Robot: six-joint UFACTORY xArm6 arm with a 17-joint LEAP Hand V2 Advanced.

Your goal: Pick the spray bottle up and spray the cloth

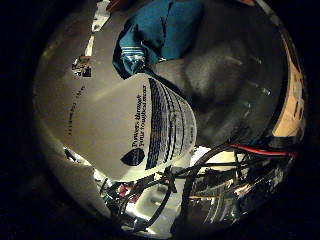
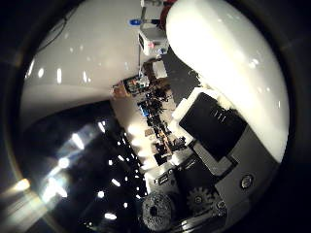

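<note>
The white spray bottle (image 1: 125,130) fills the little-finger view, right against the palm, long axis running toward the blue cloth (image 1: 157,35) on the grey surface (image 1: 220,70). The hand (image 2: 214,131) has fingers wrapped on the bottle.

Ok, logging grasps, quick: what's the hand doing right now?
Right hand: shut on the bottle, which sits close against the palm.

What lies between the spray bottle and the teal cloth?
Nothing: in the little finger side palm view the spray bottle fills the near field, and the teal cloth shows right past its edge on the grey surface.
</note>
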